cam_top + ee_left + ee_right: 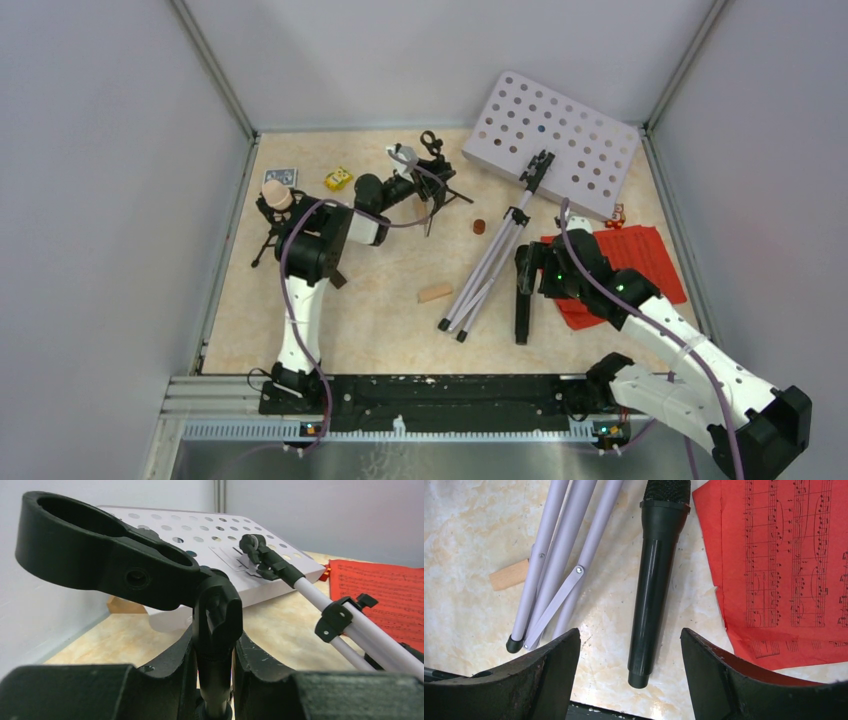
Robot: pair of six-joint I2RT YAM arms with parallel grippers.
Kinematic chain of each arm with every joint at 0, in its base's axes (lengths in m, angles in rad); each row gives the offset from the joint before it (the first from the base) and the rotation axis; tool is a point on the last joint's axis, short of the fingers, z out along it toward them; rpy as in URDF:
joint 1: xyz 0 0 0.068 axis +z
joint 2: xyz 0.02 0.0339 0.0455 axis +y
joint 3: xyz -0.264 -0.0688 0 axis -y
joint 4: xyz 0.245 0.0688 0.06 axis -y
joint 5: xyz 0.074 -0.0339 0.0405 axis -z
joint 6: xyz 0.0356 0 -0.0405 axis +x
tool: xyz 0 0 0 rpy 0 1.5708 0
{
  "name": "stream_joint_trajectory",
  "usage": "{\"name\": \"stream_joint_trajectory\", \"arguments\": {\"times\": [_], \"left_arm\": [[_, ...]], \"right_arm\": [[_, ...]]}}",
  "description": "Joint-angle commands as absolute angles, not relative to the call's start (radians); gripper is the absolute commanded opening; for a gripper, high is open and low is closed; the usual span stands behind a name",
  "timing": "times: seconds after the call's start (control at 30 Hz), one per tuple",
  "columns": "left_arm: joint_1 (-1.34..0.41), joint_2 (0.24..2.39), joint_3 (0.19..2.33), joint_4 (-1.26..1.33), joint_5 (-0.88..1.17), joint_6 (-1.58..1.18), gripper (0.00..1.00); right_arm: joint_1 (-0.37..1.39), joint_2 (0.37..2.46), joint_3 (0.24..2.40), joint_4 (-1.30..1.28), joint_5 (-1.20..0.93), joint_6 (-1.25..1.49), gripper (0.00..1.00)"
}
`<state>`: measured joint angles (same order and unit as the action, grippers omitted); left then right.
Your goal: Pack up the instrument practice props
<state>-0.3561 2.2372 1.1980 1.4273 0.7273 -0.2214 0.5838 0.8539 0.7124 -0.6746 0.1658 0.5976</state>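
My left gripper (415, 190) is shut on the stem of a small black tripod (445, 192) with a clip on top; in the left wrist view the gripper (216, 647) has the stem (216, 680) clamped between its jaws. A beige microphone (277, 195) stands on a second small tripod at the far left. The white perforated music desk (555, 140) lies at the back with its silver legs (490, 265) folded. My right gripper (531, 270) is open above the black microphone (654, 580), next to the red sheet-music pages (784, 565).
A tan wooden block (434, 292) lies left of the silver legs. A yellow toy car (338, 179) and a blue item (280, 176) sit at the back left. A small brown disc (478, 226) lies mid-table. Grey walls enclose the table.
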Motion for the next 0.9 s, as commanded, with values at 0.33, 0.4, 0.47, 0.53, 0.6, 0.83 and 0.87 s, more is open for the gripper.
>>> {"name": "stream_joint_trajectory", "arguments": {"times": [0.33,0.4,0.47,0.53,0.6,0.83,0.87], "left_arm": [[-0.367,2.144,1.021,1.537,0.643,-0.239,0.88],[-0.368,2.108,0.969,1.533,0.625,-0.233,0.99],[-0.367,2.060,0.905,1.534,0.611,-0.229,0.99],[-0.370,2.011,0.842,1.529,0.585,-0.223,0.99],[-0.374,1.954,0.781,1.510,0.549,-0.221,0.99],[-0.434,1.680,0.646,1.180,0.359,-0.177,0.99],[-0.446,1.627,0.629,1.133,0.326,-0.176,0.98]], "right_arm": [[0.577,0.828,0.714,-0.675,0.174,0.598,0.72],[0.577,0.831,0.721,-0.660,0.160,0.597,0.72],[0.576,0.838,0.729,-0.653,0.152,0.591,0.72],[0.576,0.847,0.737,-0.653,0.155,0.586,0.72],[0.575,0.853,0.742,-0.648,0.158,0.581,0.72],[0.575,0.875,0.739,-0.611,0.142,0.573,0.72],[0.575,0.881,0.737,-0.603,0.140,0.572,0.72]]}}
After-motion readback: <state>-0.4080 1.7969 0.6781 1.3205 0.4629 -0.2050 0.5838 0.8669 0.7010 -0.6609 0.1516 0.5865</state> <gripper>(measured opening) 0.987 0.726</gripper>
